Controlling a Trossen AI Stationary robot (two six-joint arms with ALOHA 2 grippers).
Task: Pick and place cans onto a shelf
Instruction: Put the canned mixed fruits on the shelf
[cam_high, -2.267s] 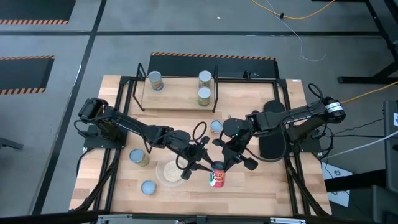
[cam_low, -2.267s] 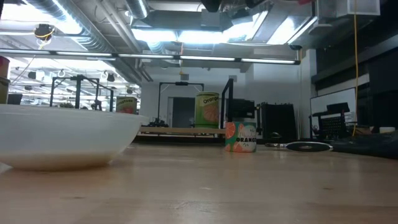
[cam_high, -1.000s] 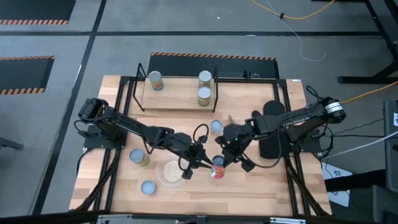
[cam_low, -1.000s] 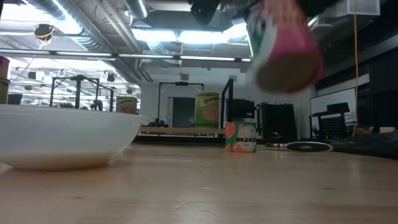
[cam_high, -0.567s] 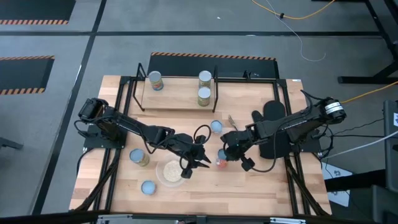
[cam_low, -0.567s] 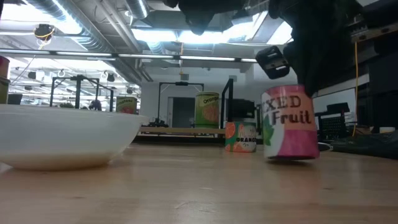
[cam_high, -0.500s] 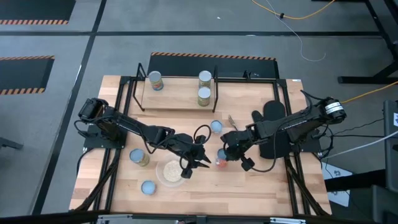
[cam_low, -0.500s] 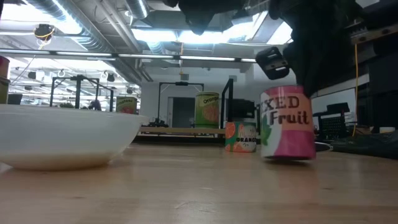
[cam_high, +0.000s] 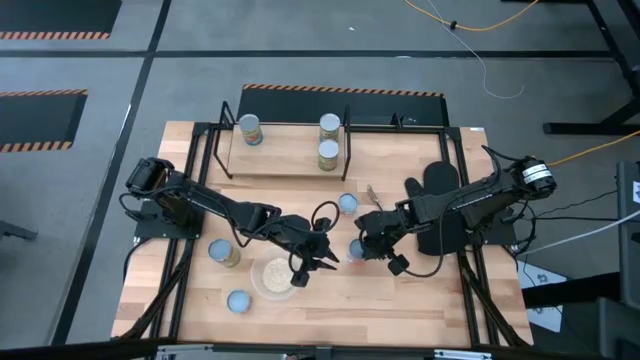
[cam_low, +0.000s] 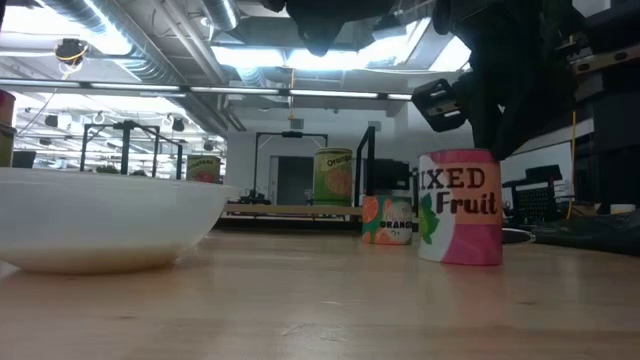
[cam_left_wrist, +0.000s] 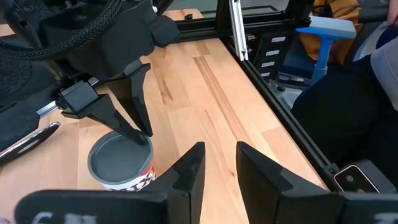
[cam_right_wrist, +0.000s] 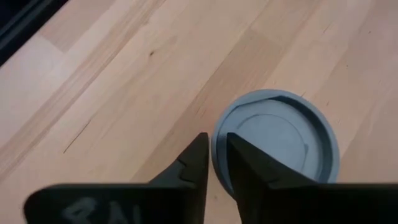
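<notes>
The red can (cam_low: 460, 207), which a moment ago hung tilted in the air, now stands upright on the table (cam_high: 430, 300) at about five o'clock from the shelf (cam_high: 285, 150). The right gripper (cam_high: 372, 240) sits just off its rim, its fingers (cam_right_wrist: 193, 158) only a crack apart and holding nothing, most likely so the can could be set straight for a cleaner grasp. The left gripper (cam_high: 318, 255), just beside it at nine o'clock, holds nothing either, fingers (cam_left_wrist: 189, 168) slightly parted.
</notes>
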